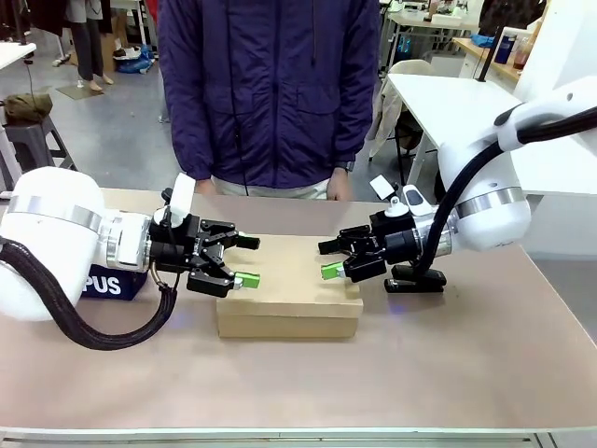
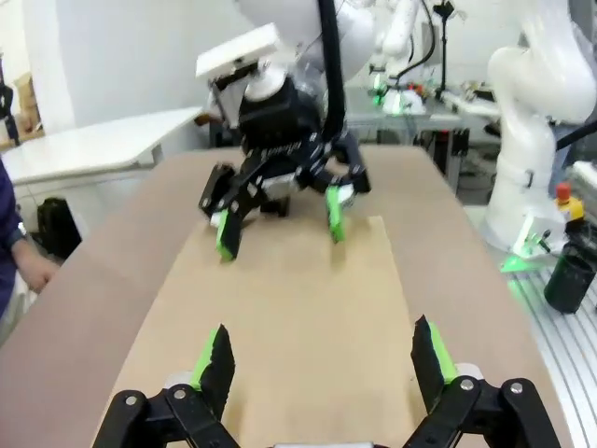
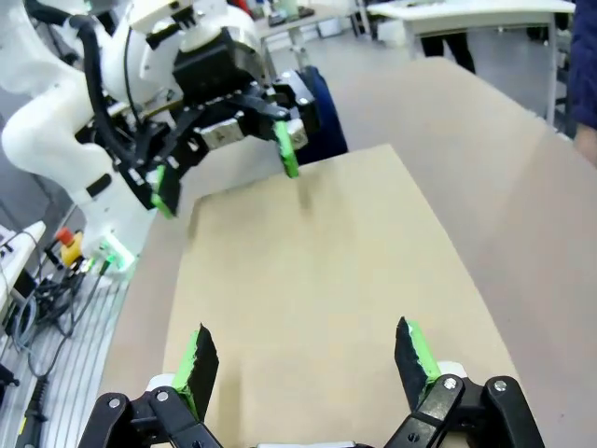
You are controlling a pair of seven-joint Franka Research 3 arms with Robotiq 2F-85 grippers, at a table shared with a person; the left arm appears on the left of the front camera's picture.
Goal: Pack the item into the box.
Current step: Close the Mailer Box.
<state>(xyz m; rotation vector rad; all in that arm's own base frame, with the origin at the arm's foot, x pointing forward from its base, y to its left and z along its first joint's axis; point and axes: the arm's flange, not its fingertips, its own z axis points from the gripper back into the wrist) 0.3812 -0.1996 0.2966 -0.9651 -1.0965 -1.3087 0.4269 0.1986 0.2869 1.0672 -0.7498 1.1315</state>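
Two tools, both with fingers spread wide, nothing held. Left tool point(image 1: 245, 261) and right tool point(image 1: 326, 259) face each other, low over cardboard box point(image 1: 289, 322).
Box: flat on surface point(image 1: 466, 355), directly beneath and between both tools; flap lid down, contents hidden.
Handling, judged: light, stiff board, matte faces, little slip; thin lid edge may buckle under hard pinch.
Best hold: free lid edge or short side walls.
Black stapler point(image 1: 417, 280) just under right tool's wrist; navy pouch point(image 1: 110, 283) behind left tool.
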